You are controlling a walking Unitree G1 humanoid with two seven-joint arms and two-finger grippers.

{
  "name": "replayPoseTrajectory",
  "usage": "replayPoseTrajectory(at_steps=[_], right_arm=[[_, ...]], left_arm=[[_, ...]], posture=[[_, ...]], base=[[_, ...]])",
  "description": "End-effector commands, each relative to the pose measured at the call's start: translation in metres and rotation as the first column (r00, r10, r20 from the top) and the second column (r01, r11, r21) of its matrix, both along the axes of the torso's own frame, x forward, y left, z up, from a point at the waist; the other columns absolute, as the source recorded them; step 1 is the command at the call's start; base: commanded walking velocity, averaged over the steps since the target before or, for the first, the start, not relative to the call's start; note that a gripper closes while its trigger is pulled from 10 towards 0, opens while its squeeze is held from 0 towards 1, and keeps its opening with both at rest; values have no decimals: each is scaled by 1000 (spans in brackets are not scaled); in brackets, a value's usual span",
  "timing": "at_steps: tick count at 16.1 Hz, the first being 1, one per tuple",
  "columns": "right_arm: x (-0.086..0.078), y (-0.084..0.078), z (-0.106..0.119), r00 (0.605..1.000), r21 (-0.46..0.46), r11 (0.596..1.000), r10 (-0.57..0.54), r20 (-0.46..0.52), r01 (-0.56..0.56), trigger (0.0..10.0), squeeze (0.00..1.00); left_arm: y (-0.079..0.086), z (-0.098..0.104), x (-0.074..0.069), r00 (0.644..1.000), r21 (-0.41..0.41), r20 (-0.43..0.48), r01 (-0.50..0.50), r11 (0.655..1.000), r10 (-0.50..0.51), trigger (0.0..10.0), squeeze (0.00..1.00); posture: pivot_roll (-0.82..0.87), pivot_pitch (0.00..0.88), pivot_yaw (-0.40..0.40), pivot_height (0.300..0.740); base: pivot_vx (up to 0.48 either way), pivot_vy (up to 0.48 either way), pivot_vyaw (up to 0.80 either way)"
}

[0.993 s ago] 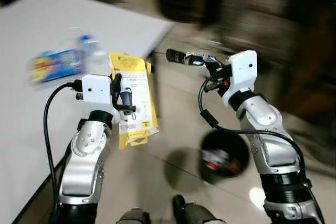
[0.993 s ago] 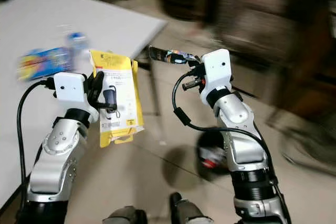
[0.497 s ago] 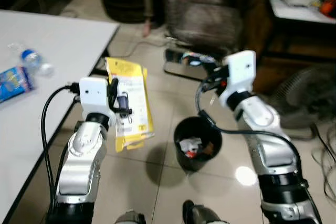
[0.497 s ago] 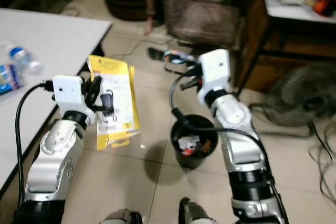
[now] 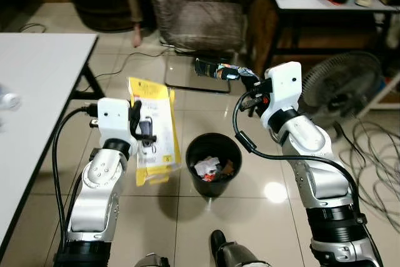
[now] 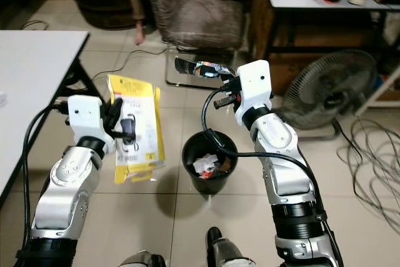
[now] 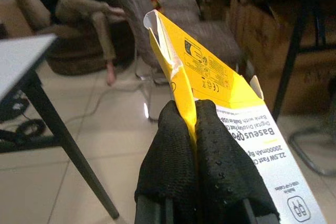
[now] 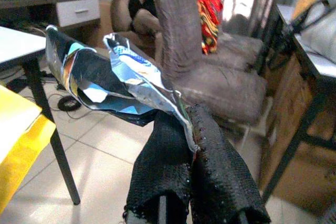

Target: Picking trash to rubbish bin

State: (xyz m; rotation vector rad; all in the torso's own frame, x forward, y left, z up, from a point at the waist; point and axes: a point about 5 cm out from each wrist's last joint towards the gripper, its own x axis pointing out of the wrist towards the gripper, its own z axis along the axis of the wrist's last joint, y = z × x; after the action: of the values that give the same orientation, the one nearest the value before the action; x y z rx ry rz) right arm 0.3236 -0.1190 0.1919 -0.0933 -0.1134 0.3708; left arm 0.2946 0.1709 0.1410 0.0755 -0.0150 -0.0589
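My left gripper (image 5: 141, 130) is shut on a flat yellow product package (image 5: 153, 126), held upright to the left of a black rubbish bin (image 5: 214, 164) on the tiled floor. In the left wrist view its fingers (image 7: 181, 153) pinch the yellow package (image 7: 220, 93) by its edge. My right gripper (image 5: 249, 82) is shut on a crumpled dark foil wrapper (image 5: 215, 69), held high beyond the bin's far side. The right wrist view has the wrapper (image 8: 113, 74) clamped between the fingers (image 8: 210, 156). The bin holds some trash (image 5: 210, 167).
A white table (image 5: 31, 92) stands at my left. A grey padded chair (image 5: 197, 10) is ahead, a floor fan (image 5: 337, 85) and cables (image 5: 375, 154) at the right, a dark desk (image 5: 325, 10) behind. A person (image 8: 142, 9) sits on a sofa in the background.
The camera has swung to the right: the table slid left and the bin came to the centre, between my arms. Both grippers keep their hold on the package and the wrapper.
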Motion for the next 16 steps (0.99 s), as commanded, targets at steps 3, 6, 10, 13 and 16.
replayPoseTrajectory(at_steps=[3, 6, 10, 13, 16], right_arm=[[-1, -3, -28, 996, -1, 1000, -26, -88, 26, 10000, 0], [0, -4, -49, 987, -3, 999, -39, -156, 39, 10000, 0], [-1, 0, -84, 970, -46, 998, -54, -237, 44, 10000, 0], [0, -3, -120, 915, -17, 995, -93, -394, 94, 10000, 0], [-5, -6, -148, 857, -4, 990, -121, -501, 138, 10000, 0]], left_arm=[[8, -25, -4, 996, 0, -85, -24, 1000, 24, 2784, 0], [12, -44, -4, 989, 4, -143, -41, 999, 42, 2784, 0], [20, -79, -5, 955, -8, -289, -77, 997, 72, 2627, 0], [29, -111, -12, 903, 9, -421, -88, 996, 84, 2627, 0], [34, -134, -20, 865, 25, -493, -93, 995, 93, 8471, 0]], posture=[[-96, 148, 48, 740], [-94, 148, 48, 740], [-101, 148, 48, 740], [-102, 149, 50, 740], [-102, 149, 50, 740]], base=[[0, 0, -673], [0, 0, -669], [0, 0, -663], [0, 0, -660], [0, 0, -198]])
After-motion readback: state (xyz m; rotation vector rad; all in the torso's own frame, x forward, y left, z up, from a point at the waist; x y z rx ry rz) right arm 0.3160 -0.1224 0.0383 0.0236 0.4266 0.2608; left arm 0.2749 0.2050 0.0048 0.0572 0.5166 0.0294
